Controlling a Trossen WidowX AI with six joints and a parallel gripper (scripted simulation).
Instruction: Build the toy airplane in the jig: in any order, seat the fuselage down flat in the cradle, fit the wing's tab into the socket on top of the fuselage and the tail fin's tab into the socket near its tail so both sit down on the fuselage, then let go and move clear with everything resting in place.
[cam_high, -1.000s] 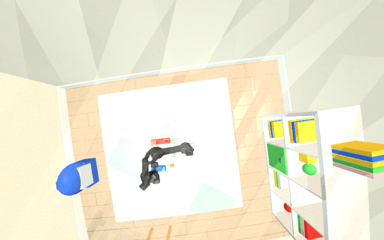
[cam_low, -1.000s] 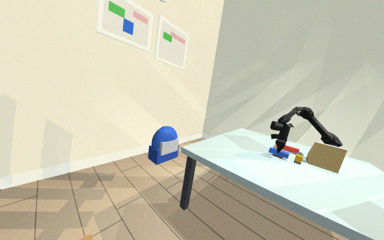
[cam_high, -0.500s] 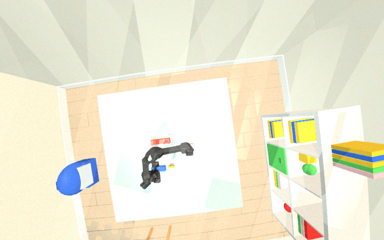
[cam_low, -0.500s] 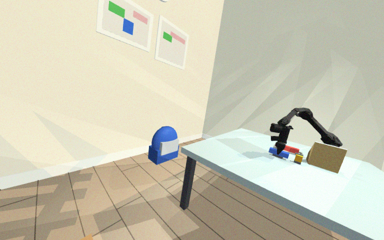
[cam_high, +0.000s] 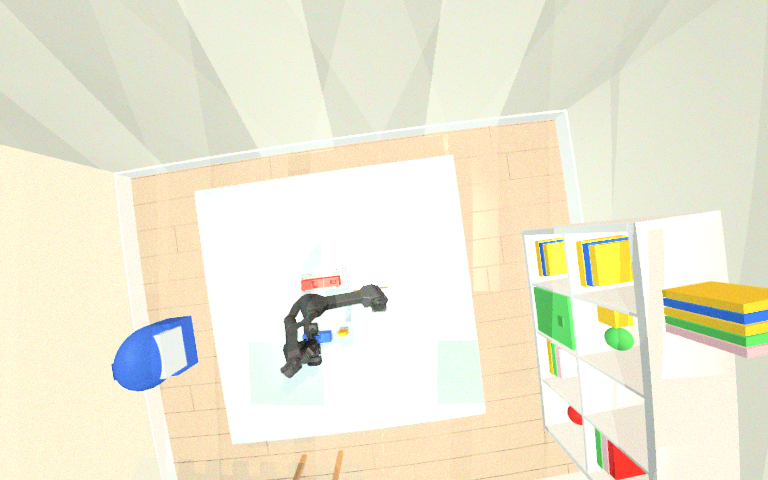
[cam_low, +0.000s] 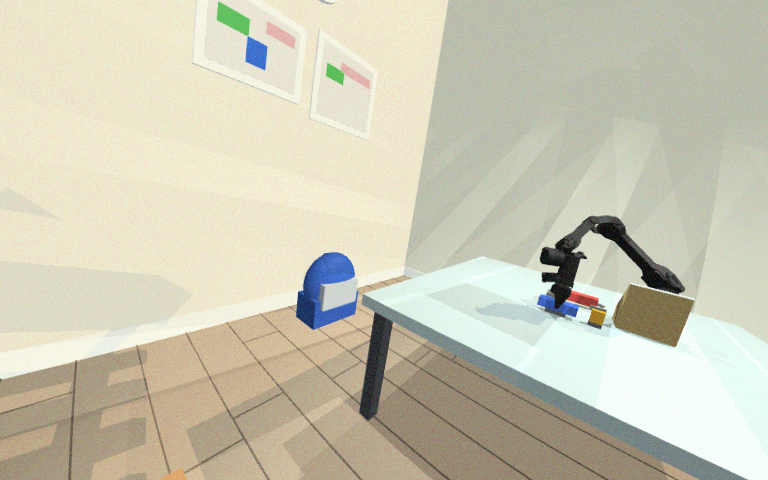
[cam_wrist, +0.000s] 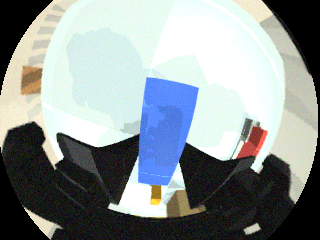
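The blue wing (cam_high: 325, 336) (cam_low: 568, 310) (cam_wrist: 167, 125) is low at the table, seen lengthwise between the fingers in the wrist view. My gripper (cam_low: 559, 305) (cam_wrist: 160, 139) points down and is shut on the wing, one finger at each long side. The red fuselage (cam_high: 320, 283) (cam_low: 583, 298) (cam_wrist: 253, 143) lies at the pale jig, behind the wing in the exterior view; its exact fit in the cradle is too small to tell. The yellow tail fin (cam_high: 342, 332) (cam_low: 597, 316) (cam_wrist: 156, 195) stands on the table just beyond one end of the wing. The wing's tab is hidden.
A brown box (cam_low: 651, 315) (cam_wrist: 177, 204) stands on the table (cam_high: 396, 226) (cam_low: 623, 384) near the arm's base, beyond the tail fin. The arm arches above the parts. A blue backpack-like object (cam_high: 141, 362) (cam_low: 331, 291) and a shelf (cam_high: 645, 339) stand off the table.
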